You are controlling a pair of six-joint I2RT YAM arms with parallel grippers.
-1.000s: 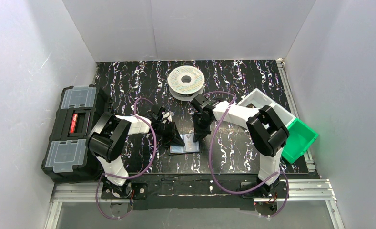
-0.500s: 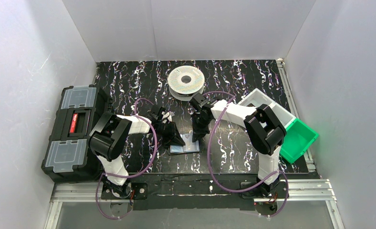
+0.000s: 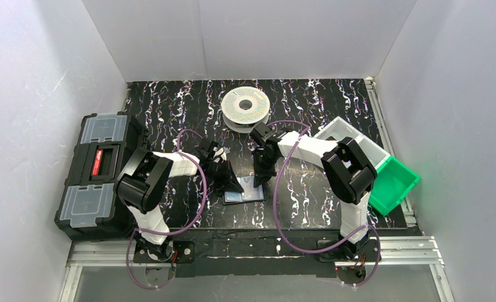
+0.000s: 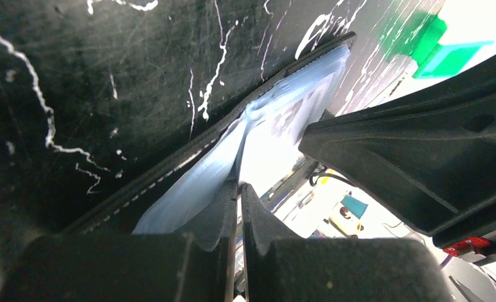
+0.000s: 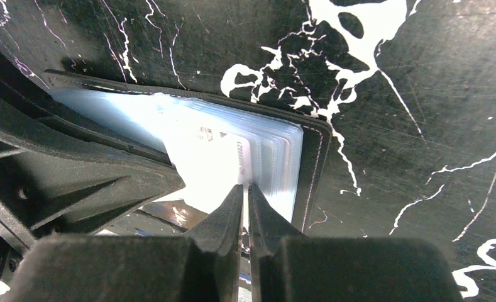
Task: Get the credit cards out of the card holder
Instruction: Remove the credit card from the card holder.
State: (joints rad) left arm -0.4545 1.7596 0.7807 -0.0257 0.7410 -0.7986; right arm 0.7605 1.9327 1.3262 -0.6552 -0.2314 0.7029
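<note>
The card holder (image 3: pixel 245 190) lies open on the black marbled table, its bluish-grey clear sleeves facing up. My left gripper (image 3: pixel 234 183) is at its left side. In the left wrist view (image 4: pixel 239 186) its jaws are shut on the raised edge of one clear sleeve (image 4: pixel 258 135). My right gripper (image 3: pixel 258 178) is at the holder's right side. In the right wrist view (image 5: pixel 245 187) its jaws are shut, with the tips on the glossy top sleeve (image 5: pixel 220 157) of the fanned stack. I cannot tell whether they pinch anything. No orange-tan or yellowish card shows clearly.
A white filament spool (image 3: pixel 246 106) lies behind the holder. A big black toolbox (image 3: pixel 97 174) stands at the left edge. A white bin (image 3: pixel 344 133) and a green bin (image 3: pixel 396 182) stand at the right. White walls enclose the table.
Almost nothing has changed. The right arm's wrist has shifted very slightly to the left; both grippers stay on the open holder.
</note>
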